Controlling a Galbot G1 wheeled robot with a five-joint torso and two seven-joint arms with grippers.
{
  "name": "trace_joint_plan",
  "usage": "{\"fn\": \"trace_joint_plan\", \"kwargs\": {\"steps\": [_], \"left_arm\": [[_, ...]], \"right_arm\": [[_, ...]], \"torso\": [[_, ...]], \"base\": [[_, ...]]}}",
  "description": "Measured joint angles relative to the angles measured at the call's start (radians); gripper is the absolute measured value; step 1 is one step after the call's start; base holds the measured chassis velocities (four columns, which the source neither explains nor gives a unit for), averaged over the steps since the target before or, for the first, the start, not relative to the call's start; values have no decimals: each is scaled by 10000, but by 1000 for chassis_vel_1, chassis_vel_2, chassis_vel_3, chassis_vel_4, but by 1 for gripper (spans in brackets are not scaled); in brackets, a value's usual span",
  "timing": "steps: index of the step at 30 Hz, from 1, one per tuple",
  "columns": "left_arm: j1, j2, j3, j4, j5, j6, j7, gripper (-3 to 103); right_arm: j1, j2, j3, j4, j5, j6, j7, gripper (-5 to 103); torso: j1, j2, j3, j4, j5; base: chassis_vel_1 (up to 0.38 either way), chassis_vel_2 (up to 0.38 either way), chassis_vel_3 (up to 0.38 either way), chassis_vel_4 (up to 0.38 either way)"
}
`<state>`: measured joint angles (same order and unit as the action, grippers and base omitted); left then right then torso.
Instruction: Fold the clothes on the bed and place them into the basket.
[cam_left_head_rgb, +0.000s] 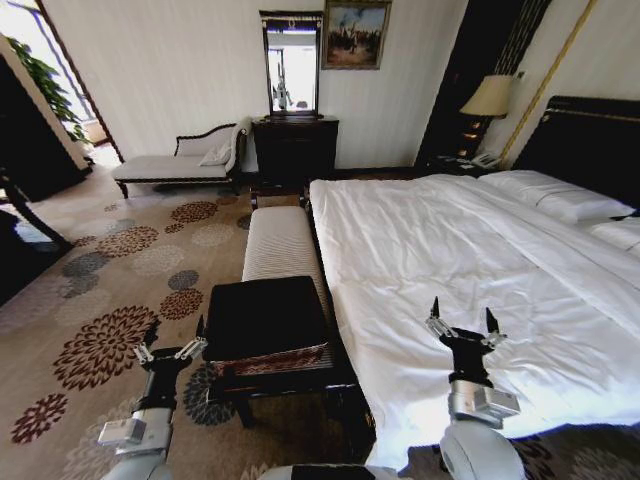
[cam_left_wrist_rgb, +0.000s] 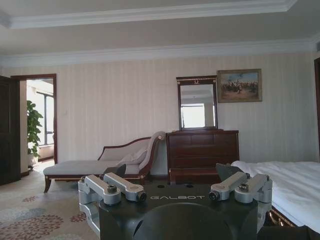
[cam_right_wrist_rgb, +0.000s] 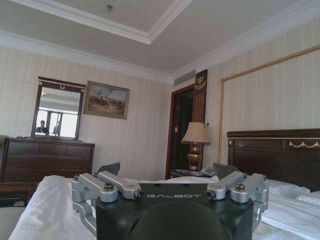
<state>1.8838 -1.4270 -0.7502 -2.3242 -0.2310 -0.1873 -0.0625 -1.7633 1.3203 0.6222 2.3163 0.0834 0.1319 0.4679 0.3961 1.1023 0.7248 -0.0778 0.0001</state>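
The bed is very wide, spread with a white duvet that lies mostly smooth, with soft creases toward its near corner. 2 white pillows rest against the tall black headboard, which carries a gold trim line. The basket is rectangular, of brown woven wicker, upright, just beside the bed's foot edge at the near end of the striped bench. Its top shows flat black (lining or cloth, I cannot tell which).

The bed wears smooth white matt cloth; the basket is rough brown wicker, black-lined; each end effector shows brushed metal, matt black plastic.
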Motion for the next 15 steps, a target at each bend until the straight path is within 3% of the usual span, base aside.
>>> {"fn": "trace_joint_plan", "kwargs": {"steps": [15], "left_arm": [[-46,9,-1,31,-30,8,-1,100]], "right_arm": [[67,-4,-59,-82,28,32,-30,100]], "torso": [[0,-1,0,-1,-1]], "base": [[0,0,0,0]]}}
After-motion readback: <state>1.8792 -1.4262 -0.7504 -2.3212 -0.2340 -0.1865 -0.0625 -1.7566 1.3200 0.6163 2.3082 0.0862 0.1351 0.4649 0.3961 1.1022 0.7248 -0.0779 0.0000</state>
